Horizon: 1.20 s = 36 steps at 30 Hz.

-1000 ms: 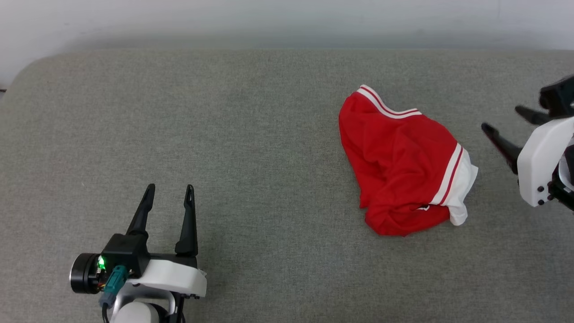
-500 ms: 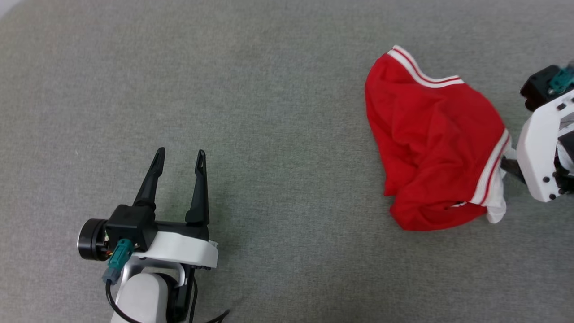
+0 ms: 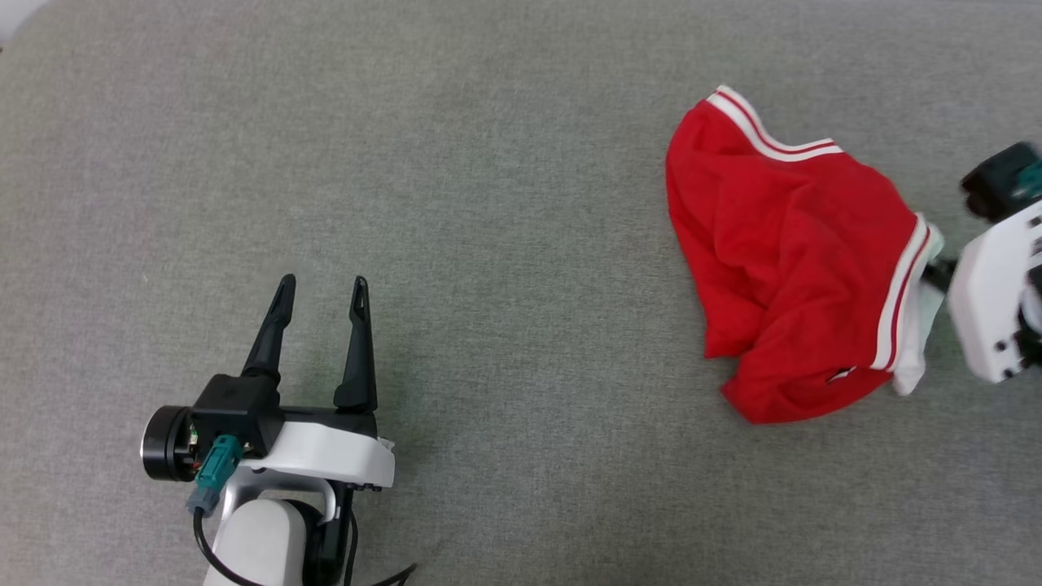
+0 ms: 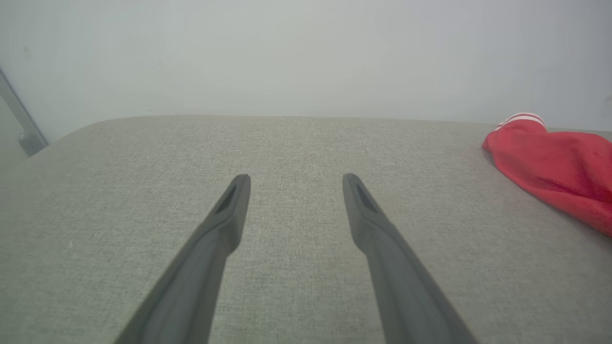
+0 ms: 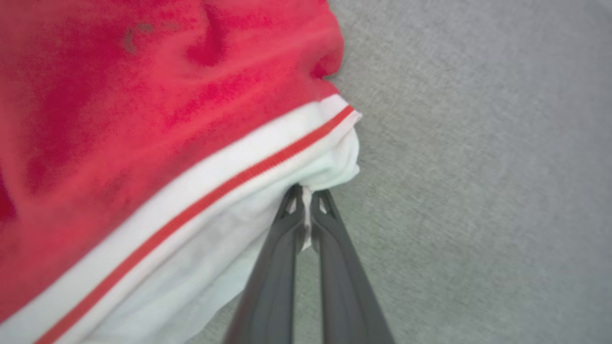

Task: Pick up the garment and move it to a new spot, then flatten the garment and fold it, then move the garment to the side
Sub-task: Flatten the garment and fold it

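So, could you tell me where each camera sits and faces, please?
Head view: on the head, looking down at the grey fabric surface and crumpled red-and-white soft T-shirt; open left claw lower left, right claw at right edge.
Left wrist view: on the left wrist, looking along that claw across the surface to a pale wall.
Right wrist view: on the right wrist, looking along the shut claw pinching the T-shirt's white sleeve.
Shared by all: T-shirt and surface.

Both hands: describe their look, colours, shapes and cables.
Left hand: two long tapering black fingers on a black block, white shell behind, black side cylinder, teal connector with black cable. Right hand: same dark fingers, white casing with dark holes, black-and-teal top.
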Motion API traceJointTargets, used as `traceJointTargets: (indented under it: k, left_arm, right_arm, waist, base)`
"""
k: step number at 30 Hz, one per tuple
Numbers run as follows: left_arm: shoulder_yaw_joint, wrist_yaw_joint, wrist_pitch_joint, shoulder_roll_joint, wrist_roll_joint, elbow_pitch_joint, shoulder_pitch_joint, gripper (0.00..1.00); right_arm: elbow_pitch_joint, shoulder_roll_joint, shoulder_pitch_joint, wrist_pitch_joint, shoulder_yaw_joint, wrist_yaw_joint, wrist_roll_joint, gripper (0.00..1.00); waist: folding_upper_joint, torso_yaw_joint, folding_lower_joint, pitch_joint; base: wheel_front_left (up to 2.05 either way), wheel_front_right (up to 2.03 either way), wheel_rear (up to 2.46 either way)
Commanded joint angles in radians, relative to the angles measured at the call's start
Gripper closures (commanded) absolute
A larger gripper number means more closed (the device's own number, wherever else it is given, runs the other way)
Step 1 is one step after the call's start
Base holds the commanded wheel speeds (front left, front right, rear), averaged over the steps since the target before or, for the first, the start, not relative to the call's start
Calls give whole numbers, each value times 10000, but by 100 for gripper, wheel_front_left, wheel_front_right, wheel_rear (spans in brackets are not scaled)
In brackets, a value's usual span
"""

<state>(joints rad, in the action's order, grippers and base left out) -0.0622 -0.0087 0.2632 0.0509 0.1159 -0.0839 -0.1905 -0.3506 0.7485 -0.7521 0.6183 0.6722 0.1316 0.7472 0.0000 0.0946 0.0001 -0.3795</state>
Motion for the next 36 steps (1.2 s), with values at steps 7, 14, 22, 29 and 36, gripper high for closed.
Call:
traceJointTargets:
  k: [7,14,22,29,36]
  left_arm:
    - [88,74,23,-8,-5,112,266,0]
    - [37,124,23,-8,119,142,328,0]
    - [-21,154,23,-8,93,71,390,0]
    - [87,154,23,-9,-35,112,601,0]
    - [64,189,23,-9,-65,258,676,0]
  right_arm:
    - [428,1511,544,-864,-1173,-17,710,100]
    - [-1547,1686,2050,-934,-2098,-17,805,100]
    - [-3345,686,2966,-1921,-2700,-17,646,0]
    - [-2179,1073,2288,-3922,-3329,-16,-274,0]
    - [374,1129,1766,-4556,-4332,-14,-1257,0]
  waist:
    - [0,-232,-1,370]
    - [0,-73,-1,269]
    - [0,75,-1,414]
    - [0,-99,-1,858]
    - [0,-128,-1,996]
  base:
    - [0,0,0]
    - [0,0,0]
    - [0,0,0]
    - [0,0,0]
    - [0,0,0]
